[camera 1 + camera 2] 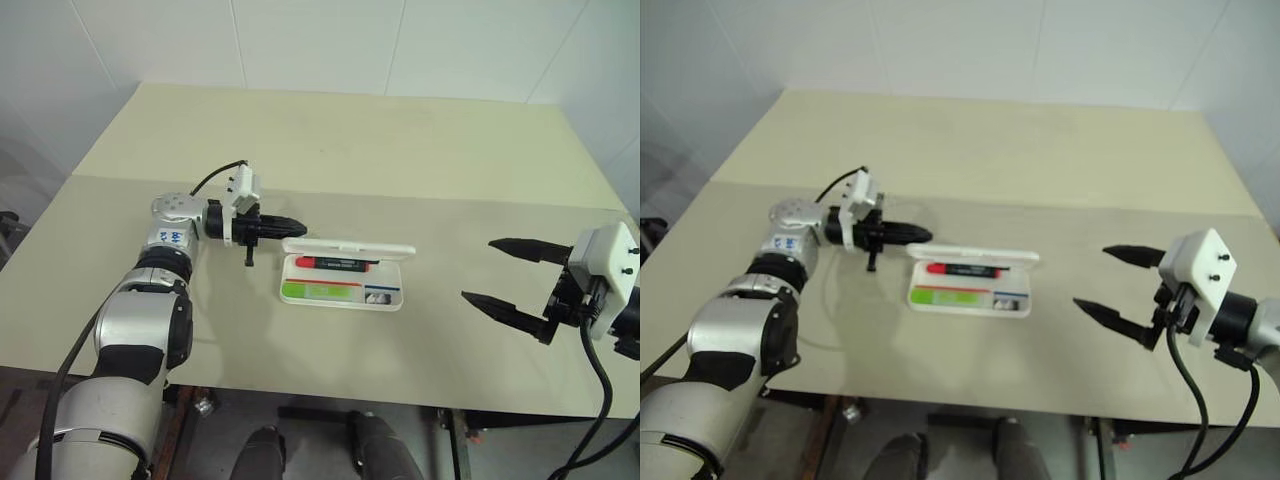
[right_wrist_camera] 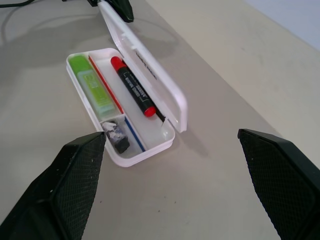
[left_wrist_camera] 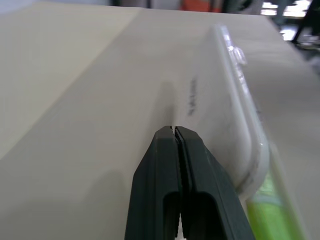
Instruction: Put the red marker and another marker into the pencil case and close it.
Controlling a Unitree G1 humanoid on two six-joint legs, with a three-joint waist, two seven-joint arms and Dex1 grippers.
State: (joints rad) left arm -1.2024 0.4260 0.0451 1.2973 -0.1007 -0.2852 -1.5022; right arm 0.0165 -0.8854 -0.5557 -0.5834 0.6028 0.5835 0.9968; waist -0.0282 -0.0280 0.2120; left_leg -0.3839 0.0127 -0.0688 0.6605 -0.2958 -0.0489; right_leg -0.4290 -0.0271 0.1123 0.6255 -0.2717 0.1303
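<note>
- Low at the right of the head view, the right gripper point(image 1: 505, 275) hangs over the table point(image 1: 330, 150), fingers spread wide, empty.
- At centre, the pencil case point(image 1: 343, 297) lies open, the green highlighter point(image 1: 320, 291) in front, the red marker point(image 1: 333, 264) behind.
- Farther left, the left gripper point(image 1: 290, 224), fingers pressed together, seems to touch the raised lid point(image 2: 145, 70).

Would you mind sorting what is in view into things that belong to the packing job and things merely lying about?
Job:
- red marker, in the case
- green highlighter, in the case
- pencil case, lid up
- left gripper, shut, behind the lid
- right gripper, open

Lying about:
- small grey-purple object in the case's end compartment
</note>
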